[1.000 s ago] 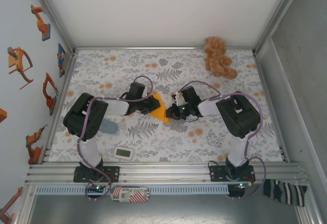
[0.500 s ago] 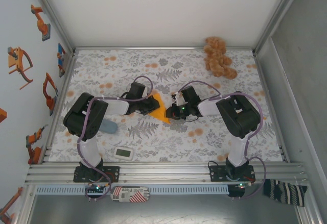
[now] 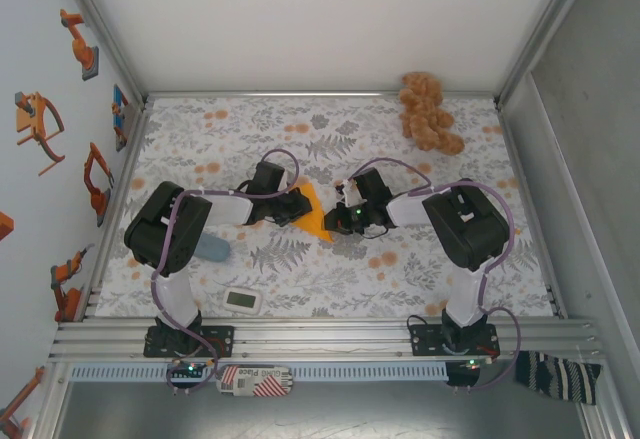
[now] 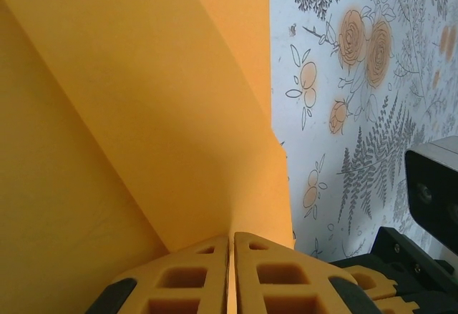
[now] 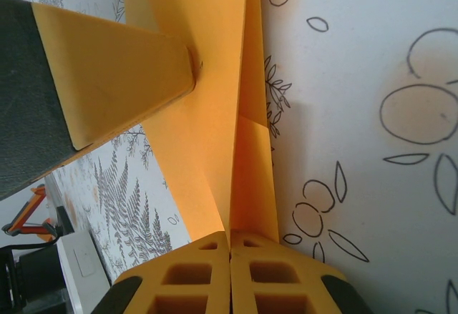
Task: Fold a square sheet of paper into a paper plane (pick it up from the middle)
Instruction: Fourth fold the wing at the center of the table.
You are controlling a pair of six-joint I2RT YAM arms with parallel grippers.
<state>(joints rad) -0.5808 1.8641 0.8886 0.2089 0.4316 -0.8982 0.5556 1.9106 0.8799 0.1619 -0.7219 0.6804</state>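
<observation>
Top external view: a cloth [image 3: 450,259] printed with grey ferns and pale-orange flowers covers the table inside a booth. The back wall [image 3: 320,19] is plain white, and the left wall [image 3: 40,129] carries orange robot-arm stickers. An aluminium rail [image 3: 320,334] runs along the near edge, where both arm bases are bolted. A tan-brown plush toy [image 3: 430,111] lies in the far right corner of the cloth. A small white device [image 3: 243,301] sits near the front edge, with a blue-grey object [image 3: 212,249] beside the left arm. Striped fabric [image 3: 558,374] lies outside the frame at lower right.

The orange paper [image 3: 316,211], folded to a pointed shape, is at the middle of the cloth between the two arms. The left gripper [image 3: 298,209] meets it from the left and the right gripper [image 3: 340,217] from the right.

In the left wrist view, the left gripper's fingers are pressed together with an edge of the paper pinched between them. The right wrist view shows the right gripper clamped the same way on a creased edge, with printed cloth just beside it.
</observation>
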